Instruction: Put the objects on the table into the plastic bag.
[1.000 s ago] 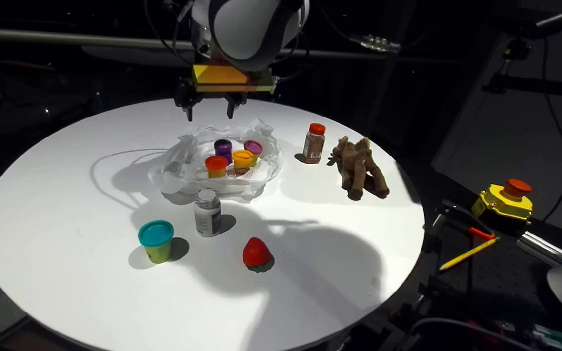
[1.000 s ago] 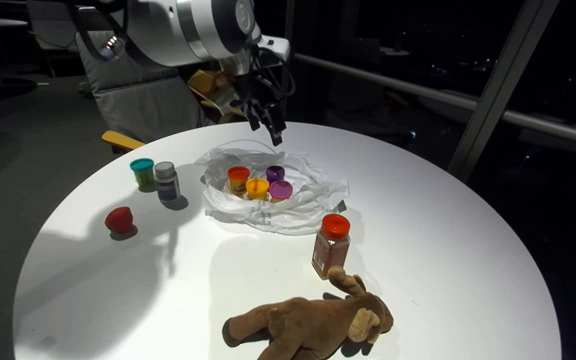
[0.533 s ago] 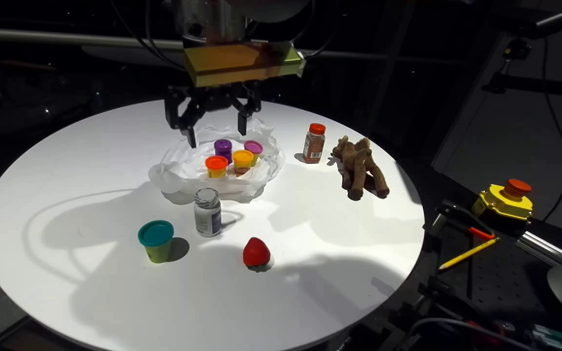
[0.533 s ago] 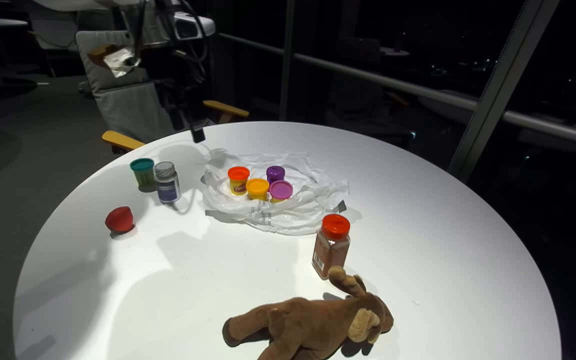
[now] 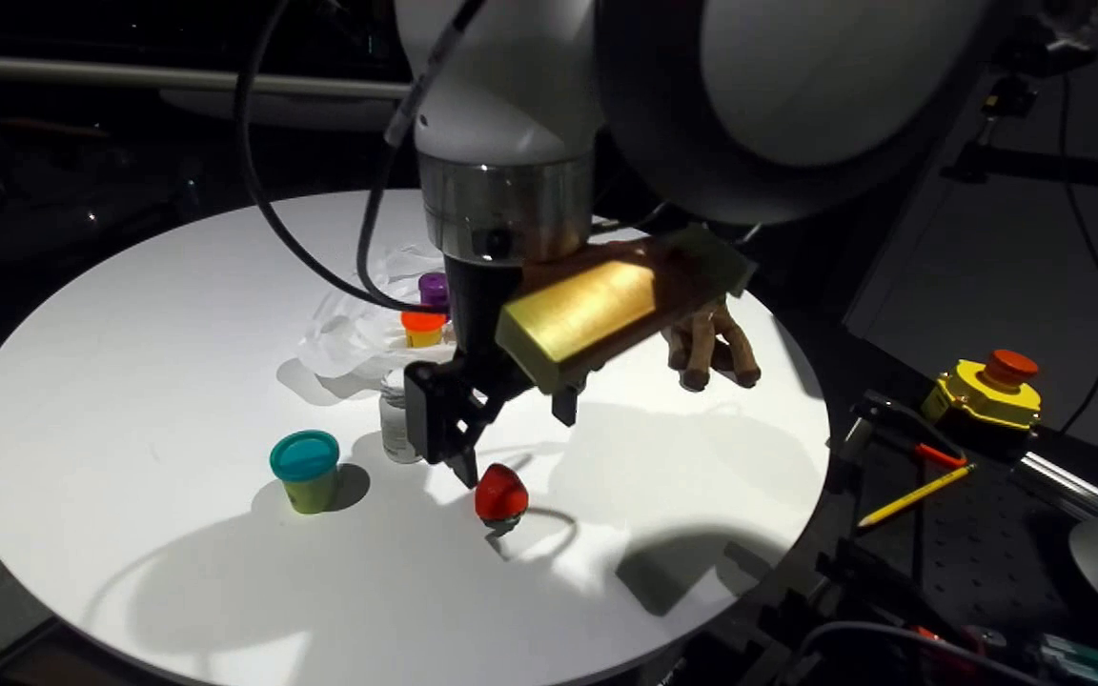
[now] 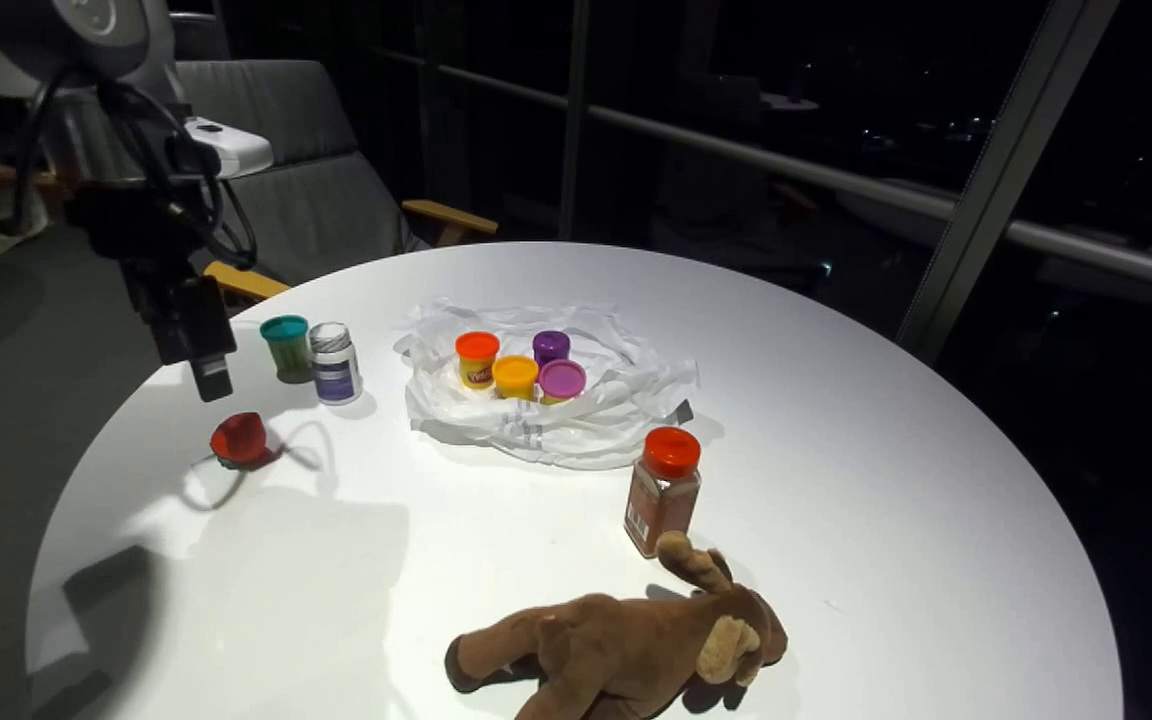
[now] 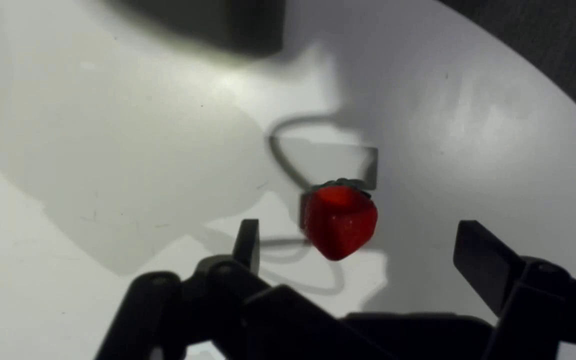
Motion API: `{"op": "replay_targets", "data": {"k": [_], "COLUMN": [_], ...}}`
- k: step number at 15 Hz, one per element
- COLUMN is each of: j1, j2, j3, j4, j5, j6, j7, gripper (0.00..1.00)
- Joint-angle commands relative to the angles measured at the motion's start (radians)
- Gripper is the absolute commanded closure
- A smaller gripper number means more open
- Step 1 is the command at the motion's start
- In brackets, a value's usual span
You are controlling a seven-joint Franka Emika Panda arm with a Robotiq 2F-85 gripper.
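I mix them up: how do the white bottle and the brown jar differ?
The bottle is pale-capped, the jar red-capped. The bottle's body is white and purple, the jar's reddish brown. The bottle is round, the jar flat-sided. Both stand upright, outside the bag.

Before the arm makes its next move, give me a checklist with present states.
1. Fingers open: ok, set wide apart.
2. Strawberry lined up between the fingers: ok in the wrist view, gaps show on both sides.
3. Fingers lowered around it: not ok, they appear to hang above it.
4. Plastic bag open at the top: ok, four small pieces sit in it.
5. Teal-lidded cup and grey canister bagged: not ok, both stand on the table.
6. Red-capped bottle and plush toy bagged: not ok, both outside.
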Motion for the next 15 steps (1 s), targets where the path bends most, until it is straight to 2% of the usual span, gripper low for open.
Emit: {"op": "replay_targets", "data": {"k": [1, 5, 9, 10, 15], "j1": [-0.031, -0.019, 0.018, -0.009, -0.014], "j2": [-0.048, -0.013, 0.015, 0.03, 0.096], "j3": [0.037, 0.014, -0.044, -0.031, -0.032], "j4": [-0.146, -0.219, -0.252, -0.25, -0.22], "j5": [0.015, 0.016, 0.021, -0.015, -0.009], "j6": [0.202, 0.38, 0.522, 0.548, 0.62], "j7": [-0.058, -0.091, -0.114, -0.091, -0.098], "gripper": [0.0, 0.0, 0.0, 0.0, 0.0]}}
